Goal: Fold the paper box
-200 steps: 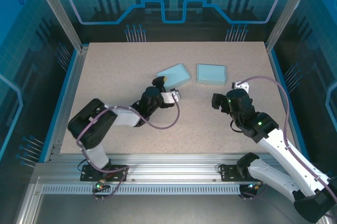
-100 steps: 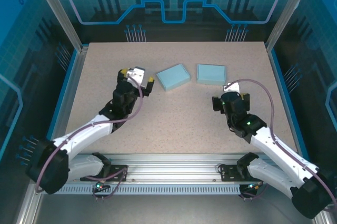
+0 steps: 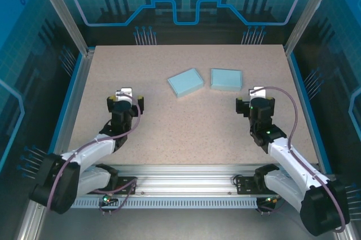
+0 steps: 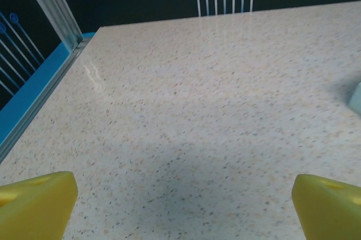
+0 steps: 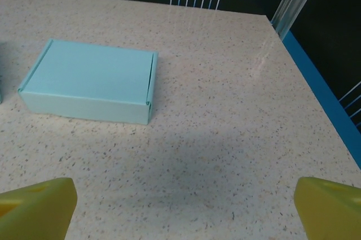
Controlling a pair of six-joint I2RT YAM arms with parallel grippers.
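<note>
Two closed light-blue paper boxes lie side by side at the middle back of the table: one turned at an angle (image 3: 185, 82) and one square-on (image 3: 226, 79). My left gripper (image 3: 124, 100) hovers well above bare table, well to the near left of the angled box, jaws wide open and empty (image 4: 186, 206). My right gripper (image 3: 255, 102) sits near and right of the square-on box, also open and empty (image 5: 186, 206). In the right wrist view that box (image 5: 90, 87) lies ahead to the left. A sliver of the angled box (image 4: 356, 96) shows in the left wrist view.
The speckled tabletop (image 3: 169, 132) is bordered by blue rails and aluminium posts (image 3: 76, 76) on the left and on the right (image 3: 299, 76). The arm bases stand on the metal frame (image 3: 180, 180) at the near edge.
My left arm has pulled back from beside the angled box toward the near left. My right gripper has shifted a little to the right. Both stayed open; the boxes did not move.
</note>
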